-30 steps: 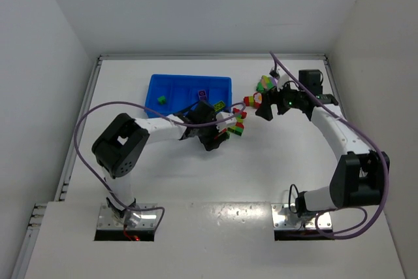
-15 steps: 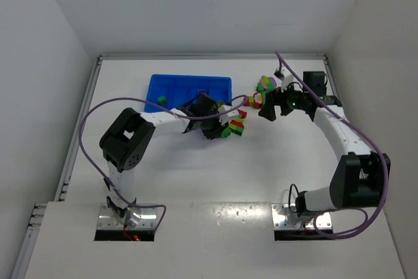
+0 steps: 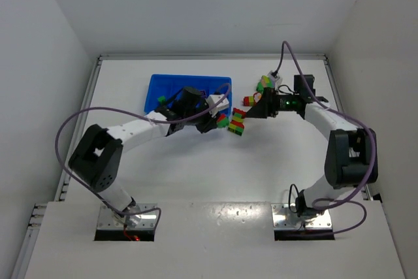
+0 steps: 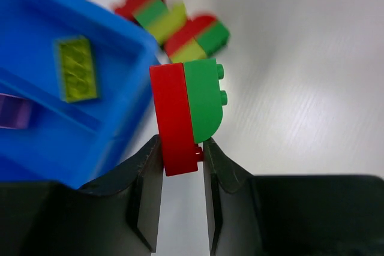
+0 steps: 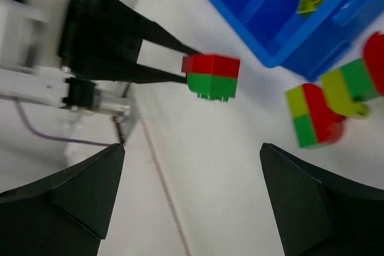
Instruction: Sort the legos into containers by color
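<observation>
Endwise from left hand [image 4: 182,147] — lego [image 4: 198,103], studs sideways

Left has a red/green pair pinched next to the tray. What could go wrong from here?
1. The left gripper pinches only the end of the red-green pair. It may pivot or slip out, more so if the open right gripper pulls on it.
2. The two colours are joined. Released over the blue tray as is, one brick lands in the wrong compartment.
</observation>
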You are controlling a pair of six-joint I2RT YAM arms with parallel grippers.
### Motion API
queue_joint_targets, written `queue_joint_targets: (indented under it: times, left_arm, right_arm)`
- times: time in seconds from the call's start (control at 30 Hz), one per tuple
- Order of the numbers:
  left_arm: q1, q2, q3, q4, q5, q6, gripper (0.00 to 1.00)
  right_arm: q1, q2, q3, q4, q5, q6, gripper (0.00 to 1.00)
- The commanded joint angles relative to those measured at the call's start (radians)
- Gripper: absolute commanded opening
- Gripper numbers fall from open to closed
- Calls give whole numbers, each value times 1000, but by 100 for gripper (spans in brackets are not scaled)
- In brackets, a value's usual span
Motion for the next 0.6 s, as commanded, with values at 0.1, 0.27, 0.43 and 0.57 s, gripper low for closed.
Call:
queue_joint_targets:
  times: [0.1, 0.27, 0.43, 0.57]
  left_arm:
    - [-63, -139, 28, 114, -102, -74, 8]
    - [-92, -158, 37, 128, -122, -65, 8]
    - [-121, -167, 46, 137, -133, -56, 8]
    - [-121, -167, 55, 148, -154, -45, 8]
  right_arm:
    - [58, 85, 41, 174, -202, 255, 95]
    - [82, 125, 86, 201, -184, 266, 95]
    - [103, 145, 113, 238, -184, 286, 91]
    - [121, 165, 124, 229, -195, 275, 84]
